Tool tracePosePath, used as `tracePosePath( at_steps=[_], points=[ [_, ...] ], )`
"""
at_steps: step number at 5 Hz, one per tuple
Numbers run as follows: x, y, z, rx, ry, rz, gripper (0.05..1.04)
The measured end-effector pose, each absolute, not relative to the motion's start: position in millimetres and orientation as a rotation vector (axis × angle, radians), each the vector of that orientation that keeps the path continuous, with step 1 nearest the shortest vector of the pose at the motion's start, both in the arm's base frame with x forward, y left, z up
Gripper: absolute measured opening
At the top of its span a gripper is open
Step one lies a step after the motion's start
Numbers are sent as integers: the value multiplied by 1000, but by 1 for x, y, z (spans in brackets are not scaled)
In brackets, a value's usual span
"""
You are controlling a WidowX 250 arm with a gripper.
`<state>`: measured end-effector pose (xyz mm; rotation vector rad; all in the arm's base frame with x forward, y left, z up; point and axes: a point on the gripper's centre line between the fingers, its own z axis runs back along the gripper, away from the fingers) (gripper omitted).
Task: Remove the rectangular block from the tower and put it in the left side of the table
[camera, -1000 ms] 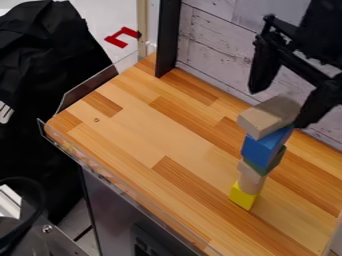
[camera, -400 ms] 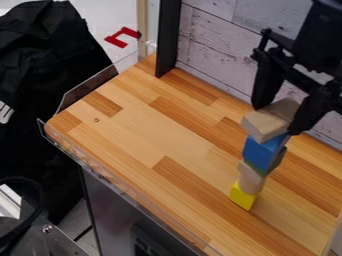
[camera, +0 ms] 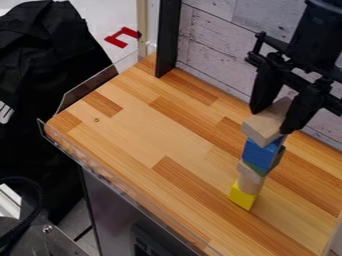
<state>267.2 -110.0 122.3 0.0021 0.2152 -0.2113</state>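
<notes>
Block point(camera: 262, 125) looks like light, stiff wood; hand point(camera: 271, 122) has its long sides pinched, decent spot imo.

The table point(camera: 133, 125) is evenly and fairly brightly lit. On it, the right-hand faces of the tower point(camera: 259, 153) are shaded. Beside it, the black cloth point(camera: 47, 55) is darkened, its folds only faintly picked out.

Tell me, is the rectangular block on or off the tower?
On: the rectangular block sits topmost, directly on the blue block.
</notes>
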Motion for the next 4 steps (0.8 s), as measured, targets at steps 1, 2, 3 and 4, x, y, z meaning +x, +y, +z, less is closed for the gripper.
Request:
tracePosePath(
  at_steps=[1, 2, 3, 4],
  points=[
    [267, -110, 122, 2, 215, -213, 511],
    [267, -106, 124, 4, 219, -192, 512],
    [273, -95, 139, 10, 179, -159, 511],
    [276, -75, 154, -15, 145, -91, 511]
  ],
)
